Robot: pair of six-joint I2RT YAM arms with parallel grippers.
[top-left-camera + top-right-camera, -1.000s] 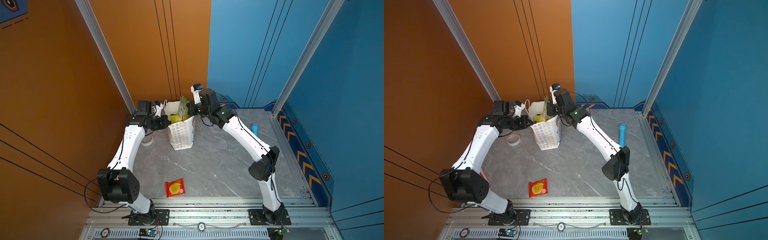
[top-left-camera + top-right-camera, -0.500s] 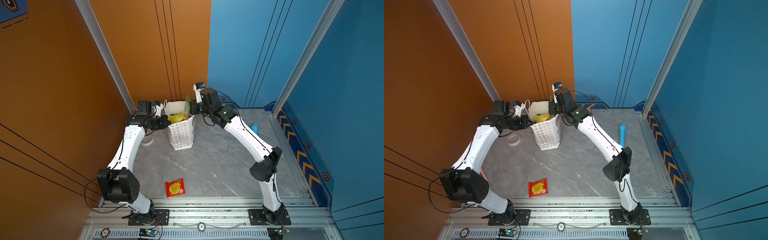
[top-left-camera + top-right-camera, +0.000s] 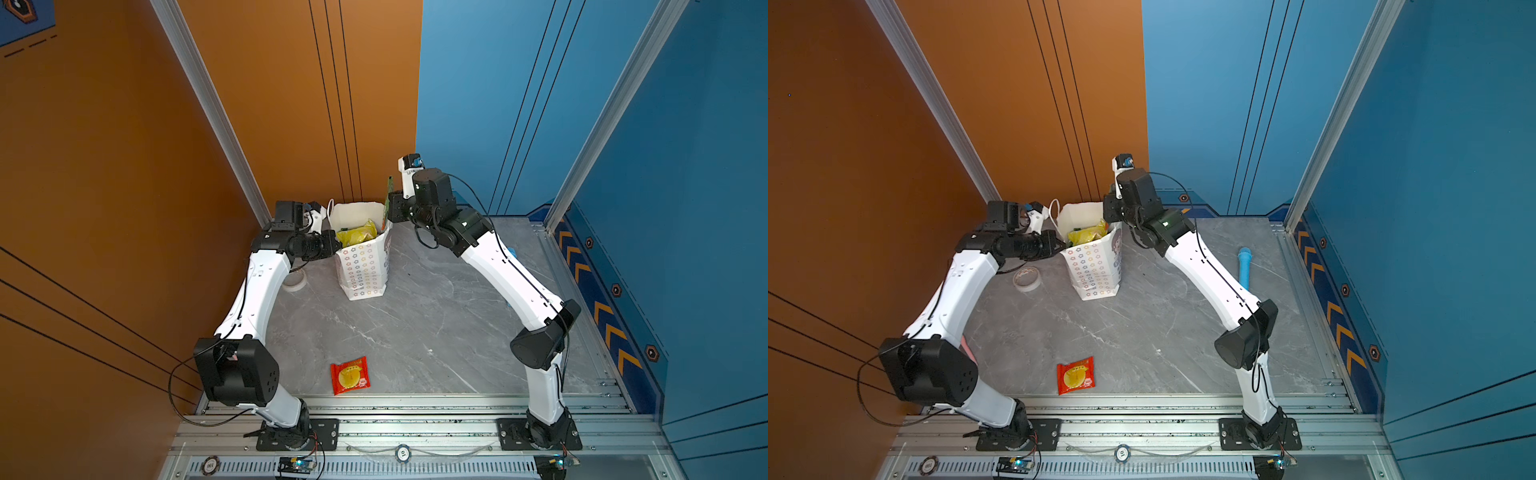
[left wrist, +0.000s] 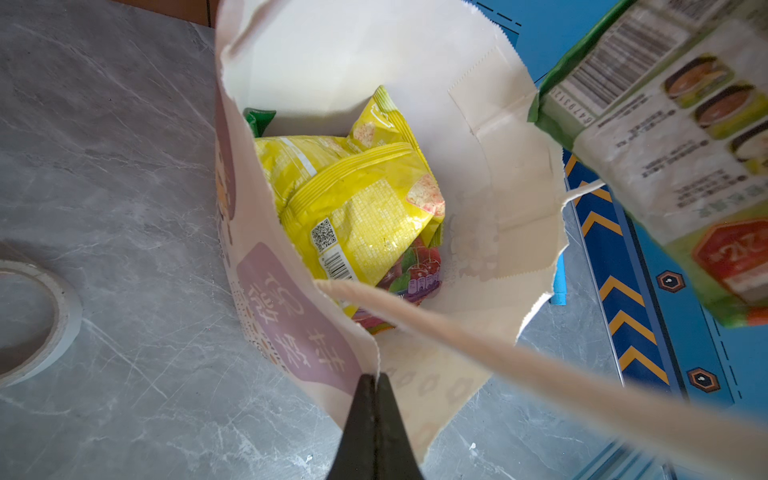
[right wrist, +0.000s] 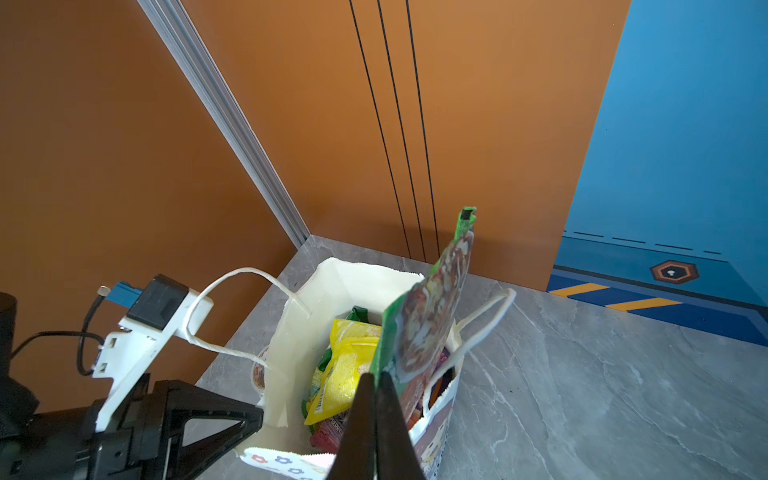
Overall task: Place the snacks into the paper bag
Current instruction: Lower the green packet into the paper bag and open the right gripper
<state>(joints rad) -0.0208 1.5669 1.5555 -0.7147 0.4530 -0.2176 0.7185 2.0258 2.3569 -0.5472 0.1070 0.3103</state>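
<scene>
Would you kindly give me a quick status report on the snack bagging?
Left gripper shut on paper bag rim. Right gripper shut on green pouch above bag mouth. Red pouch lies on table. Mouth open, nothing blocking.

1. Left arm (image 3: 257,286): its white link rises from the black shoulder joint towards the paper bag (image 3: 361,270). The forearm bends over roughly level and ends at the bag's left side.
2. Left hand (image 4: 376,378): the black tapered fingers are pressed together, pinching the bag's top rim between them. The wrist sits just outside the bag.
3. Right arm (image 3: 503,266): the lower link stands near upright to a black elbow. The long white link slants up and in towards the bag's right side, with the wrist raised above the rim.
4. Right hand (image 5: 376,376): the jaws are closed flat on the edge of a green pouch (image 5: 432,316). The pouch stands upright over the bag's mouth, near the right rim.
5. The two hands are on opposite sides of the bag and do not touch.
</scene>
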